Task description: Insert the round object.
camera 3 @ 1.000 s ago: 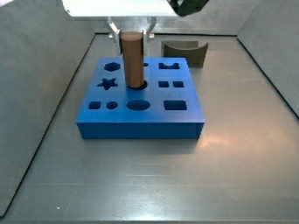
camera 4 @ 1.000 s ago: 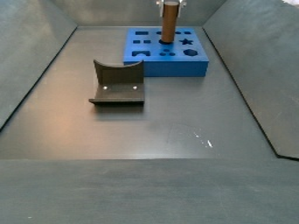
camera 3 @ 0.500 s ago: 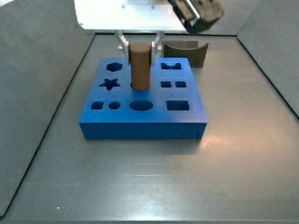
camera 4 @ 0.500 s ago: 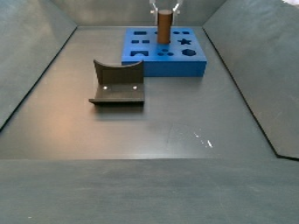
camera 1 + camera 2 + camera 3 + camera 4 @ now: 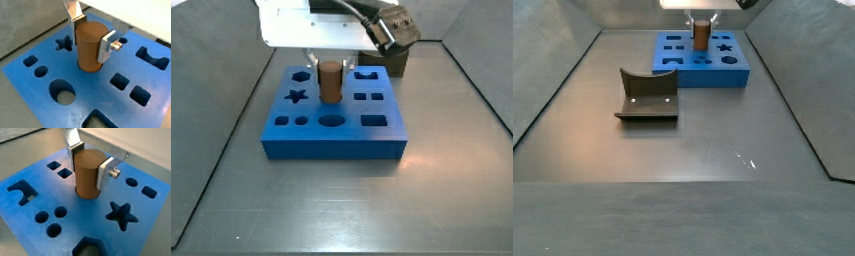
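The peg (image 5: 91,46) stands upright, its lower end sunk in a hole in the middle of the blue block (image 5: 40,90). My gripper (image 5: 92,34) is clamped on its top, fingers (image 5: 107,172) either side. The olive block (image 5: 647,97) lies close by.

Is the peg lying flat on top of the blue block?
No, in a wrist view the peg stands upright in the blue block, between the gripper fingers.

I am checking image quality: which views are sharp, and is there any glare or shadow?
In both wrist views the round object and gripper look sharp. In a side view the gripper body is overexposed white. In a side view a small glint marks the floor; the blue block casts a soft shadow.
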You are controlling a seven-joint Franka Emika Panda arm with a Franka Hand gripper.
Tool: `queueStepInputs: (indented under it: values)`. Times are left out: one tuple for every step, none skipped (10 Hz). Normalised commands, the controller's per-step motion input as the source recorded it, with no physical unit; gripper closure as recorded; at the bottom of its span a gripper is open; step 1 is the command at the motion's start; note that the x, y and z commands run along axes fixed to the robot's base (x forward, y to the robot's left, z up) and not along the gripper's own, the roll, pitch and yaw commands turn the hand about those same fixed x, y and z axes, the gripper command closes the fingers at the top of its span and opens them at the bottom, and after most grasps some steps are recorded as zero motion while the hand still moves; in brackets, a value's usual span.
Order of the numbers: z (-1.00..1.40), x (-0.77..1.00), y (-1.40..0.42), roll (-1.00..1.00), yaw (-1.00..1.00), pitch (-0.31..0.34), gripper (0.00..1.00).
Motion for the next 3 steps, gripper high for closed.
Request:
queueStepInputs:
  values:
    - [-0.19, 0.0, 0.0, 0.0, 0.0, -0.063, 1.0]
    - [-0.06, 0.0, 0.0, -0.01, 0.0, -0.067, 1.0]
    - [0.0, 0.0, 0.0, 0.0, 0.0, 0.001, 1.0]
